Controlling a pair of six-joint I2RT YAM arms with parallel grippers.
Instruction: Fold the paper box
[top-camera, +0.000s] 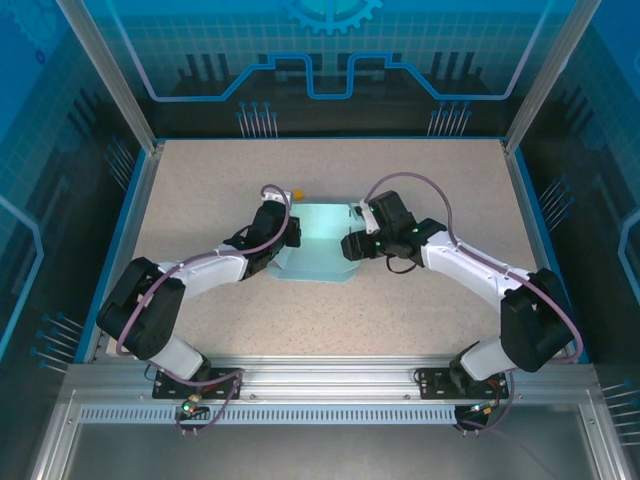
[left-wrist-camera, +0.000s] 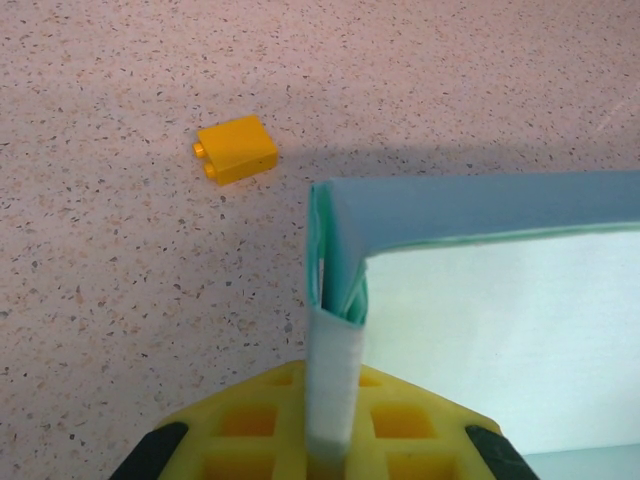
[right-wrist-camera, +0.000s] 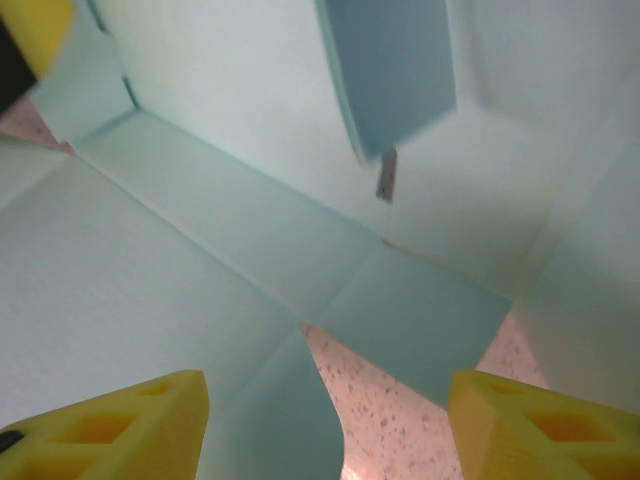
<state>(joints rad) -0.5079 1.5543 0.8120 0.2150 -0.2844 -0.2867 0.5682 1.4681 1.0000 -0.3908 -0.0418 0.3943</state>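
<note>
Overhead, the fixed camera looks down on a speckled beige table (top-camera: 200, 180) with two white arms reaching inward from the near edge. The paper box (top-camera: 318, 250), a light blue piece of thin card partly folded up, lies at the middle of the table between the two arms. The left gripper (top-camera: 286, 236) is at the card's left edge and the right gripper (top-camera: 356, 242) is at its right edge. A small orange block (top-camera: 297, 193) sits on the table just beyond the card's far left corner, apart from it.

In the left wrist view, the left gripper (left-wrist-camera: 333, 445) has its jaws closed tight on a narrow upright fold of the paper box (left-wrist-camera: 500, 330), pinched between yellow fingers (left-wrist-camera: 250, 425). A raised wall of the card runs off to the right from that corner. The orange block (left-wrist-camera: 237, 149) lies on the bare table (left-wrist-camera: 100, 280), up and to the left, well clear of the card.

In the right wrist view, the right gripper (right-wrist-camera: 328, 425) has its jaws standing wide apart with nothing clamped; its yellow fingertips (right-wrist-camera: 130, 420) sit at the lower corners. Ahead of them are creased panels and a rounded flap of the paper box (right-wrist-camera: 200, 250), with a patch of table (right-wrist-camera: 390, 400) showing between flaps.
</note>
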